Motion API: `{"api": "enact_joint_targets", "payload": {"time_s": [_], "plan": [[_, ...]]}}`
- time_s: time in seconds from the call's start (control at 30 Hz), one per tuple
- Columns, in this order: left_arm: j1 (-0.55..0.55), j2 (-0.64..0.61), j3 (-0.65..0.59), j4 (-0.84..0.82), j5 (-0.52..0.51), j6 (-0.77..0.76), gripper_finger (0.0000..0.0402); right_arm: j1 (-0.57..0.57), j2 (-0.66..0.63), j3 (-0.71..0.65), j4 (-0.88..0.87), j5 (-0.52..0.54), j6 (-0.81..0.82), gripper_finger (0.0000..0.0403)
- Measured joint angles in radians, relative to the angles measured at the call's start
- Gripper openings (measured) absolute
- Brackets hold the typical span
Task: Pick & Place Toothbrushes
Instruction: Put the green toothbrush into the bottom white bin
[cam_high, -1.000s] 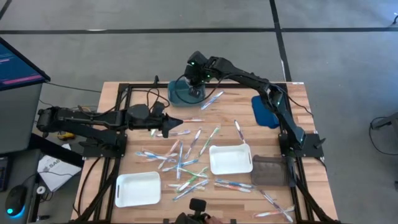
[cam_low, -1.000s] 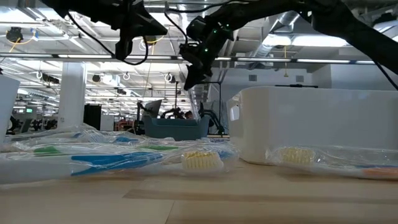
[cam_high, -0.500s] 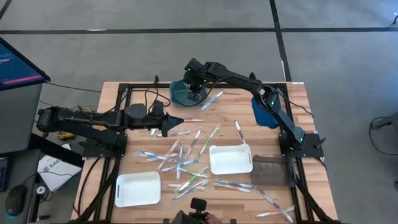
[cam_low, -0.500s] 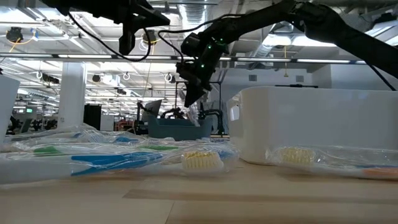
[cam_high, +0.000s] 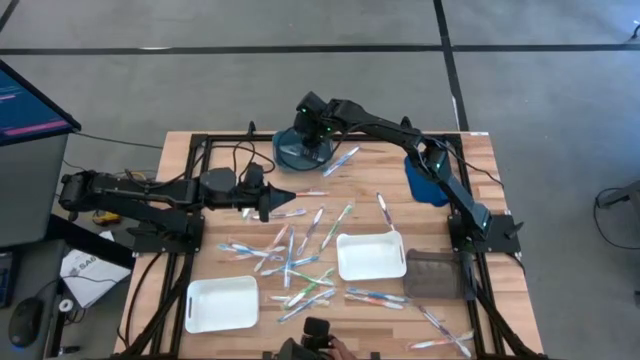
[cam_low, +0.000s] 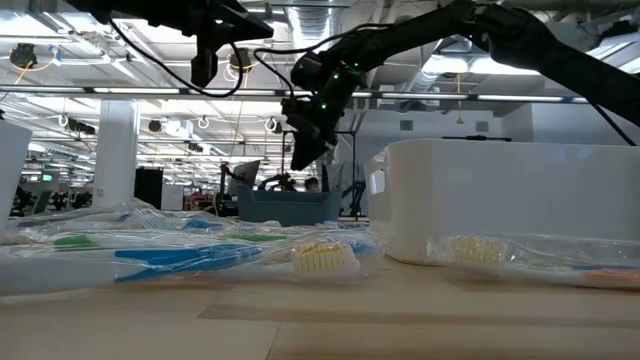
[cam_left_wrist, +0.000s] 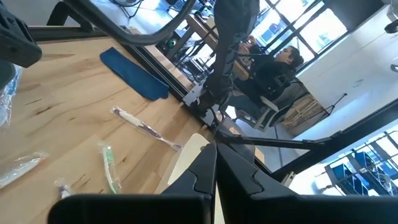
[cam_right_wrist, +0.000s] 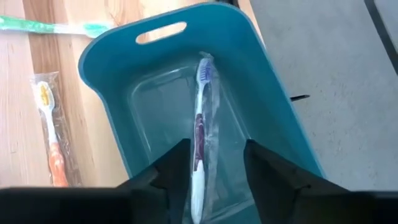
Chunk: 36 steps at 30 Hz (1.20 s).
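Right gripper (cam_right_wrist: 214, 165): over the teal bin (cam_right_wrist: 273, 118) at the high view's top centre, fingers parted; the wrapped toothbrush (cam_right_wrist: 200, 124) lies between them on the bin floor, likely just let go.
Left gripper (cam_high: 283, 197): pinched shut, empty, parked left of centre, waiting.
Count: one toothbrush in the bin; roughly two dozen on the table (cam_high: 200, 260); two white trays (cam_high: 222, 303).

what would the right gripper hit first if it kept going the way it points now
Most likely the wrapped toothbrush lying in the teal bin. The right gripper hangs open over the bin, pointing down into it, the brush lined up between its fingers. Depth is hard to judge.
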Motion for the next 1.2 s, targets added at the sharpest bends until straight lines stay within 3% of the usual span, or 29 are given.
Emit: {"api": "enact_joint_targets", "payload": {"time_s": [0.3,0.6,1.0,1.2], "plan": [[0.007,0.000,0.000,0.010,-0.004,0.000,0.0004,0.001,0.000,0.000,-0.001,0.000,0.017,0.0199],[0.010,0.000,0.000,0.115,-0.004,0.004,0.0004,0.002,-0.014,0.000,-0.049,-0.003,0.086,0.0208],[0.014,-0.023,0.002,0.250,0.001,0.064,0.0004,0.026,-0.064,0.000,-0.351,-0.008,0.081,0.0195],[0.015,-0.033,0.002,0.245,0.037,0.106,0.0004,0.043,-0.066,0.000,-0.605,-0.017,0.200,0.0191]]}}
